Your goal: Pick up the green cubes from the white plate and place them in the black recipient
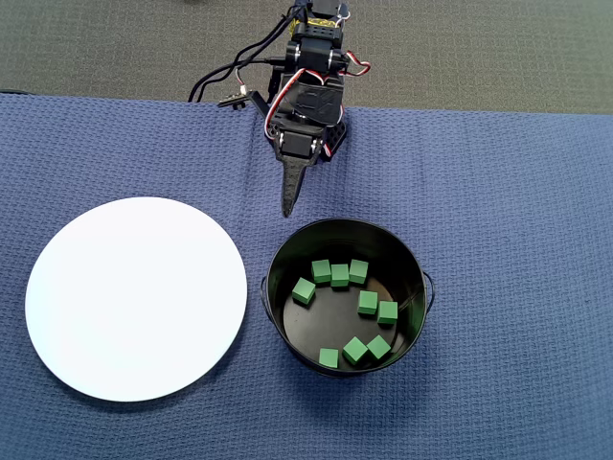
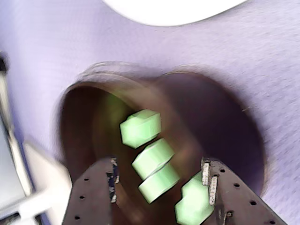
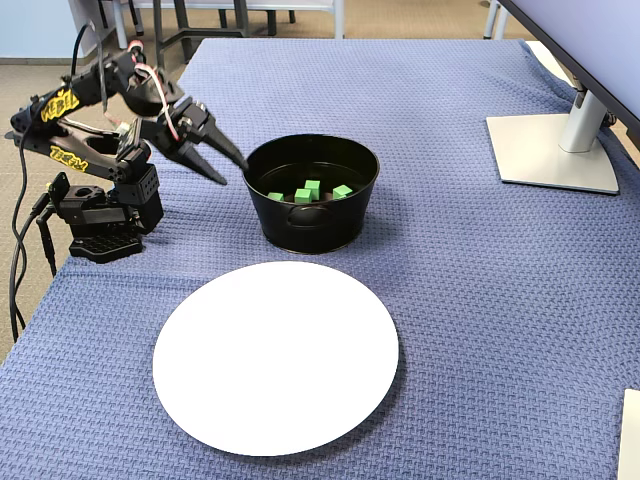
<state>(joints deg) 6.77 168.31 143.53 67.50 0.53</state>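
Several green cubes (image 1: 368, 303) lie loose on the floor of the black recipient (image 1: 347, 222), a glossy bucket right of centre on the blue cloth. The white plate (image 1: 134, 297) beside it is bare. My gripper (image 1: 287, 206) hovers just outside the bucket's far rim in the overhead view, pointing at it. In the fixed view the gripper (image 3: 233, 171) sits left of the bucket (image 3: 310, 225), fingers spread. The wrist view looks down into the blurred bucket (image 2: 93, 70) at the cubes (image 2: 140, 127); the gripper (image 2: 159, 163) is open with nothing in it. The plate's edge (image 2: 168, 9) shows at the top.
The arm's base (image 3: 100, 220) is clamped at the cloth's left edge in the fixed view, with cables (image 1: 215, 81) trailing behind it. A monitor stand (image 3: 550, 150) occupies the far right. The blue cloth (image 3: 480, 300) covers the table.
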